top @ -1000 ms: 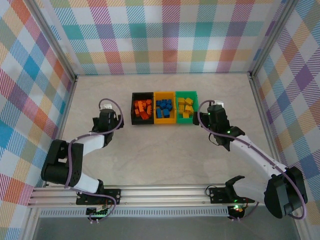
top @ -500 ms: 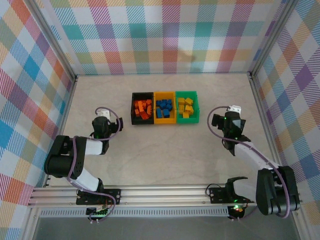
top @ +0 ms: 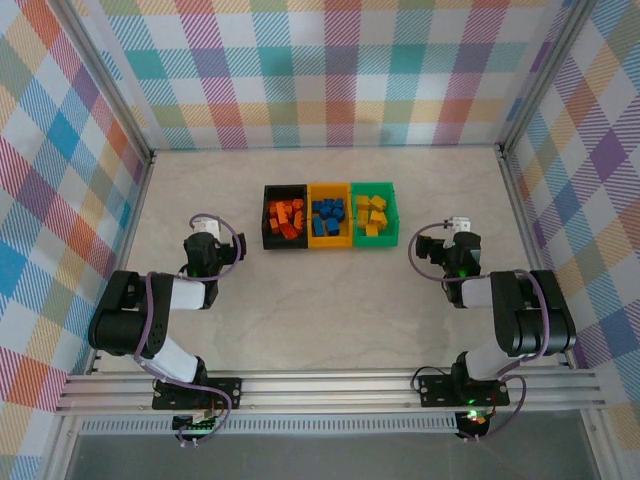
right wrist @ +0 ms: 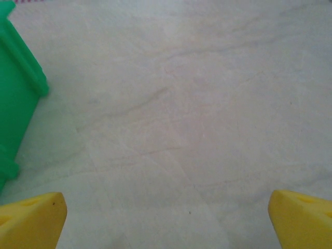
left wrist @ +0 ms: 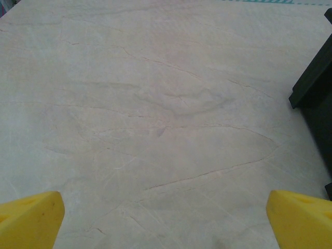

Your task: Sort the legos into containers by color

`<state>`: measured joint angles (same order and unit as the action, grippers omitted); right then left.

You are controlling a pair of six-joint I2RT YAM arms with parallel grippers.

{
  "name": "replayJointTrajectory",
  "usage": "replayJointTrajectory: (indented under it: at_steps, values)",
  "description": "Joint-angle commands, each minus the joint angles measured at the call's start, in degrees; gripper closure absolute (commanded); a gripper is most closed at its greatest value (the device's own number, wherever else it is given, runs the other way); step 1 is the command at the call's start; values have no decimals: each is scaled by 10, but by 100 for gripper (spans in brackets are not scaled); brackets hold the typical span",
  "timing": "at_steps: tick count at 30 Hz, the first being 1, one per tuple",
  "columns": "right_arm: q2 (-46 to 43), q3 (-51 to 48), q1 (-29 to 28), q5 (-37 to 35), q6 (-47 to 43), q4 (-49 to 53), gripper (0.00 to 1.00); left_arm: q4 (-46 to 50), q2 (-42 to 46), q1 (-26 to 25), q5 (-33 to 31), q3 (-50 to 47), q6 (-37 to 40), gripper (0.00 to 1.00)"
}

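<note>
Three joined bins stand in a row at the table's middle. The black bin [top: 283, 242] holds orange-red legos [top: 287, 217], the yellow-orange bin [top: 330, 241] holds blue legos [top: 328, 213], and the green bin [top: 375, 239] holds yellow legos [top: 372, 214]. My left gripper [top: 205, 240] sits low, left of the black bin [left wrist: 314, 78]. In the left wrist view it [left wrist: 166, 223] is open over bare table. My right gripper [top: 458, 240] sits right of the green bin [right wrist: 15, 98]. It [right wrist: 166, 220] is open too, with nothing between its yellow fingertips [right wrist: 31, 218].
Metal rails [top: 320, 385] run along the near edge by both arm bases. Plaid walls [top: 320, 70] close in the back and both sides. Marbled tabletop [top: 330, 310] lies between the bins and the arm bases.
The right arm has pulled back from beside the green bin and folded toward its base. The left arm turned its gripper a little a second ago and has since stayed put.
</note>
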<state>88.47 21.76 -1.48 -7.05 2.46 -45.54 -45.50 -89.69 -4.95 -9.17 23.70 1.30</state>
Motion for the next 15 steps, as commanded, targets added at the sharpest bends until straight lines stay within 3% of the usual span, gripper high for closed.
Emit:
replayJointTrajectory:
  at_steps: [1, 15]
  values:
    - [-4, 8, 3, 27, -6, -43, 0, -21, 0, 4, 3, -3, -4, 0]
    - [-6, 7, 4, 26, -6, -40, 0, -20, 0, 5, 3, -3, -3, 0]
